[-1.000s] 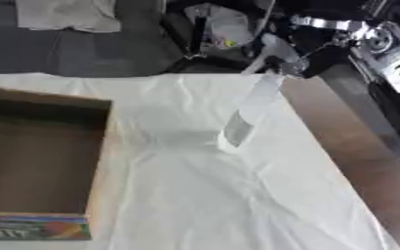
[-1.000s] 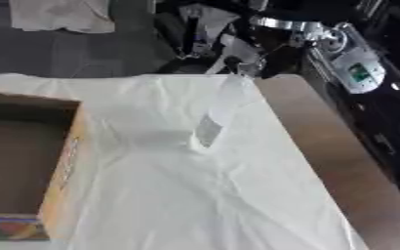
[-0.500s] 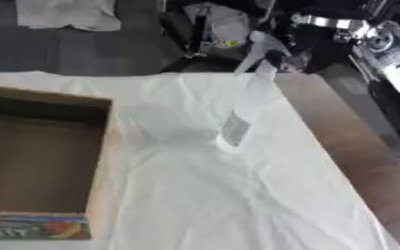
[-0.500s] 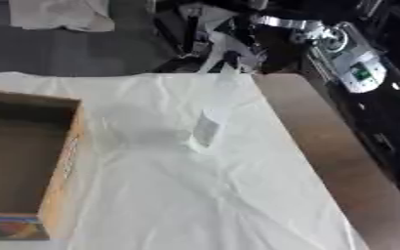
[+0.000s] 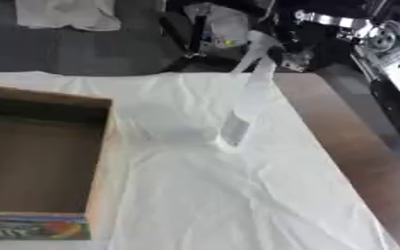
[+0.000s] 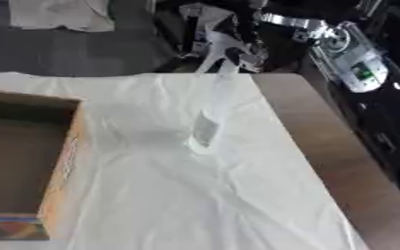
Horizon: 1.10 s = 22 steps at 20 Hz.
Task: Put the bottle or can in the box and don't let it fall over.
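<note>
A clear bottle is standing on the white cloth that is covering most of the surface. Its base is sitting near the middle of the surface, somewhat toward the far edge. Its body is reading as a tall, pale, see-through column tilting up toward the far right corner, and its whitish top is showing just past the far edge.

The right robot hand is showing as a dark mass just beside the bottle's top, at the far right corner. Whether its fingers are spread, pressed together or pinching the bottle cannot be told, but it is touching the bottle's top. The arm's silver joint is showing behind it.

An open cardboard box is lying along the left edge, well apart from the bottle, its brown inside facing up and a coloured print running along its near wall.
</note>
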Tool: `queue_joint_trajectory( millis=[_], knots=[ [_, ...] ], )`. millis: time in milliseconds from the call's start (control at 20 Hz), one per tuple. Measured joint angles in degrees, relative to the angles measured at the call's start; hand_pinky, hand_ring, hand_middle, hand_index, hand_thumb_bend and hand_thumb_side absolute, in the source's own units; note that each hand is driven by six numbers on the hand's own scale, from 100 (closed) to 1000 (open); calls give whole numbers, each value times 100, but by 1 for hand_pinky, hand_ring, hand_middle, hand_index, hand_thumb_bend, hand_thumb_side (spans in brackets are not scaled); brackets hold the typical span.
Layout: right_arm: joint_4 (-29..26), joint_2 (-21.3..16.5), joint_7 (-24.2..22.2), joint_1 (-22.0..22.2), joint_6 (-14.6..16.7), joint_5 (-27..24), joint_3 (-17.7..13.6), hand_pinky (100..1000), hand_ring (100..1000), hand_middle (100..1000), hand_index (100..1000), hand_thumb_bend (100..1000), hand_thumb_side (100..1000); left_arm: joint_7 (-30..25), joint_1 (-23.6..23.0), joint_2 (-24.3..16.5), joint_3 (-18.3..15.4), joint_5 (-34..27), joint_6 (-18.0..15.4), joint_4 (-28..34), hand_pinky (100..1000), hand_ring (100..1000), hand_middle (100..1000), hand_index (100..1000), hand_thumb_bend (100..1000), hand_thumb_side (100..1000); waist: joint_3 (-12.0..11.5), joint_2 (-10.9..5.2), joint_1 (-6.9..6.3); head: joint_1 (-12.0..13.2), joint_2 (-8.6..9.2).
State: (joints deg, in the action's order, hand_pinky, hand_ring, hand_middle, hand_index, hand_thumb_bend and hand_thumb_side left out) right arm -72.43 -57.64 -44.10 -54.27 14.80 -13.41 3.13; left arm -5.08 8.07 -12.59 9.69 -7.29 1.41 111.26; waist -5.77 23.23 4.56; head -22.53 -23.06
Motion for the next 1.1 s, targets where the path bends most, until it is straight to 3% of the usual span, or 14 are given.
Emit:
queue_joint_trajectory(
  millis=[500,1100],
  knots=[
    [55,0,-32,21,-31,25,-24,769,703,704,817,100,251,-69,0,0,4,12,2,0,869,829,775,802,172,871,4,5,-14,2,5],
    [56,8,-65,10,-182,-62,-26,693,560,623,748,100,248,-127,0,0,34,30,31,-2,869,830,776,800,172,876,4,15,-13,-1,8]
  ],
)
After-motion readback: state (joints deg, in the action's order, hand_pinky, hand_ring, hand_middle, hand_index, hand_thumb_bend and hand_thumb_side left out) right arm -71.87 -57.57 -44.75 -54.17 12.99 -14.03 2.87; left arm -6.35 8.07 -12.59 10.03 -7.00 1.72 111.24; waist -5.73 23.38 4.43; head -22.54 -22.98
